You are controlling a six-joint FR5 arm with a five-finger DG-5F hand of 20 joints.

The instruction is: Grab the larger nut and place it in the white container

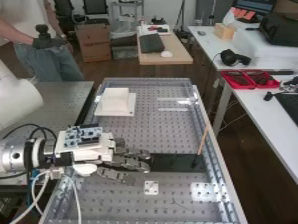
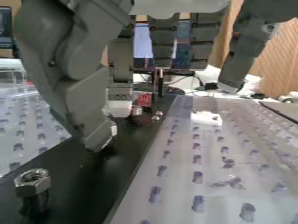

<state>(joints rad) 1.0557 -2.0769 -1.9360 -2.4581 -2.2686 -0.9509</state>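
Perforated metal runs down the bench (image 1: 174,87) ahead of you, bright rails along its sides, a wooden-topped desk (image 1: 163,59) behind it. Across the middle lies your black strip (image 1: 174,163), smooth and glossy against all that drilled grey, and the hand (image 1: 126,161) is right there over its near end, dark grey fingers reaching across from the arm (image 1: 16,102). They're loosely bent, tips spread apart, and you've got nothing clasped between them. Now to the wrist view, and there's your nut: the larger-looking hex nut (image 2: 32,182), bare silvery metal, crisp flat facets, a rounded bevel circling its open bore. It's over the black strip, well apart from the fingertips. Look how it sits: bore facing up, axis close to upright, side faces vertical; it's squat, with no long side to line up with the strip. Directly below it is a dark form, and you can't tell whether that's a support or a reflection. Farther along the same strip you have another shiny metal piece (image 2: 136,111) and smaller metal bits (image 2: 157,116) beside it. Your white container (image 1: 116,102), smooth and boxy on a wider square base, stands on the holed metal beyond the strip, while a slender tan stick (image 1: 203,139) slants near the right rail.
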